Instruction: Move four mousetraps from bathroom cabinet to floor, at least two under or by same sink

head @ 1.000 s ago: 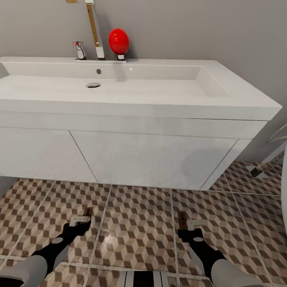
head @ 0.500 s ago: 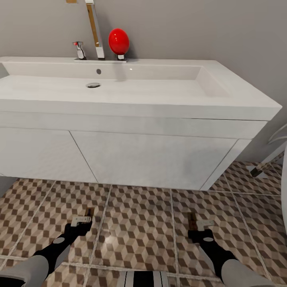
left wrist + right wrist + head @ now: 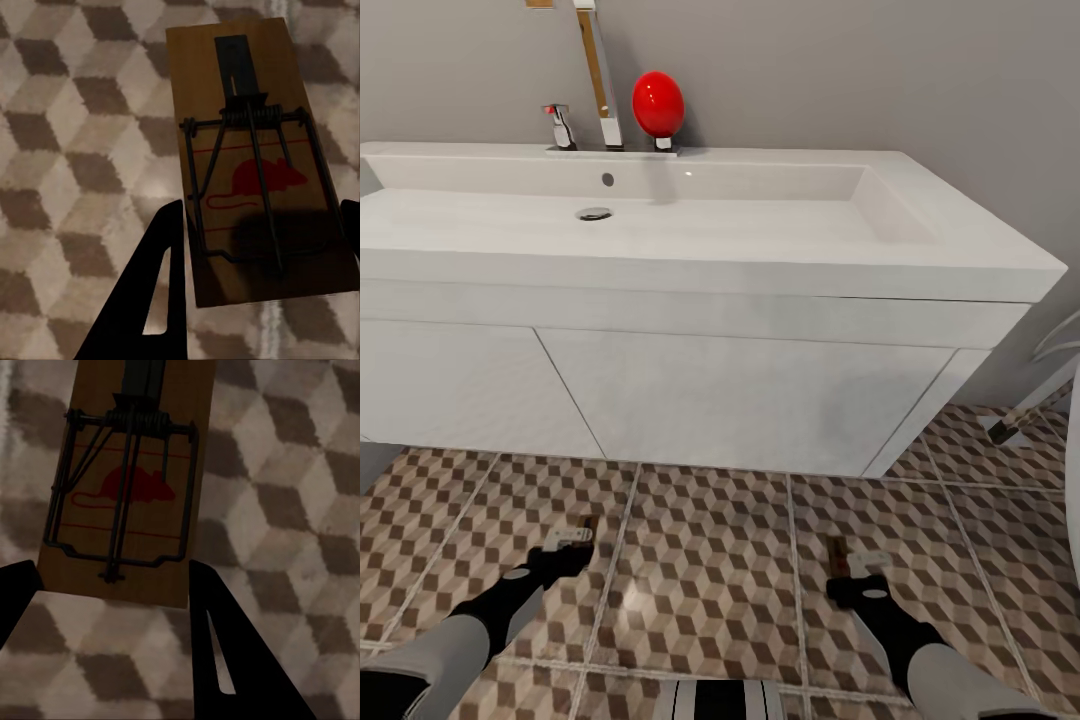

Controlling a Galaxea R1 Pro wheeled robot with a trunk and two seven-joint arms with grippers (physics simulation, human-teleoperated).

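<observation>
Two mousetraps show, each a flat brown board with a wire spring and a red mouse print. My left gripper is shut on one mousetrap, its fingers pressing the long edges at the near end. My right gripper is shut on the other mousetrap in the same way. Both traps hang flat, well above the cube-patterned bathroom floor, a short way in front of the bathroom sink on its white vanity. The cabinet is out of view.
A tall chrome tap and a red egg-shaped object stand on the back rim of the basin. A white leg with a dark foot reaches the floor at the right. The grey wall lies behind the basin.
The right gripper carried its mousetrap a little to the right. The left gripper moved slightly forward toward the vanity with its trap. Sink and camera stayed put.
</observation>
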